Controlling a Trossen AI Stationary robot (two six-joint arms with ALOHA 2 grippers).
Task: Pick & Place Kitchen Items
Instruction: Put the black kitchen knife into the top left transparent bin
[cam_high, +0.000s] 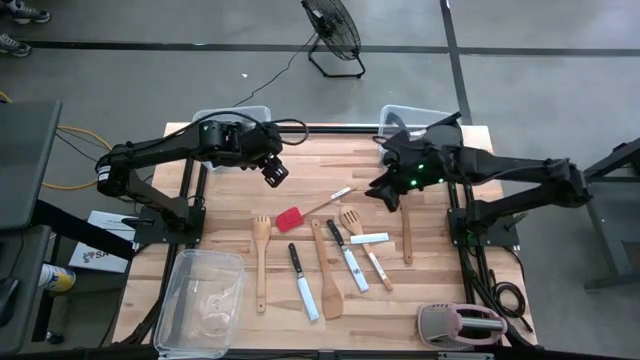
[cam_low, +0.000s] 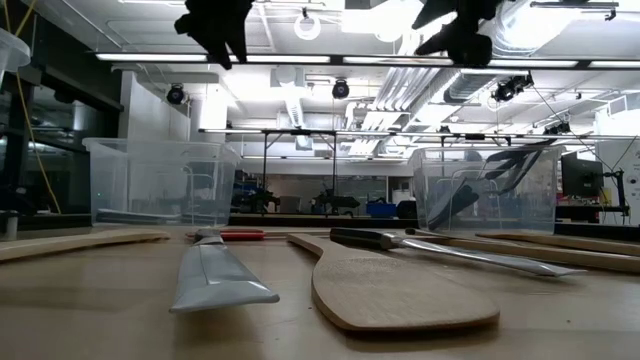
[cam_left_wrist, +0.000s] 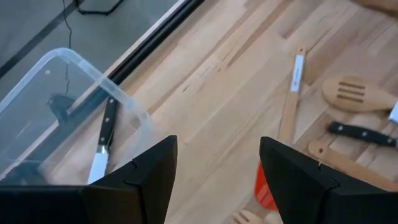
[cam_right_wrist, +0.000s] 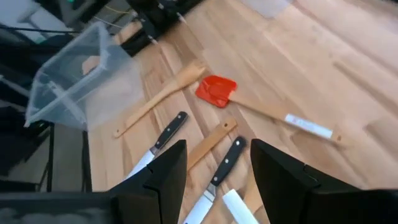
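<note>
Left gripper (cam_high: 276, 171) and right gripper (cam_high: 388, 195) hover empty, jaws apart, above the utensils mid-table: red spatula (cam_high: 291, 219), knives (cam_high: 303, 282), wooden spoons (cam_high: 261, 262). Clear bin (cam_high: 203, 300) and toaster (cam_high: 461, 325) flank the front edge.

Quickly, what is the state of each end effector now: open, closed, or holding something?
Left end effector: open, holding nothing.
Right end effector: open, holding nothing.

Lab/workshop: exposed ceiling ducts (cam_low: 300, 100), strip lights (cam_low: 330, 57), grey concrete floor (cam_high: 150, 80) w/ floor fan (cam_high: 333, 35).
</note>
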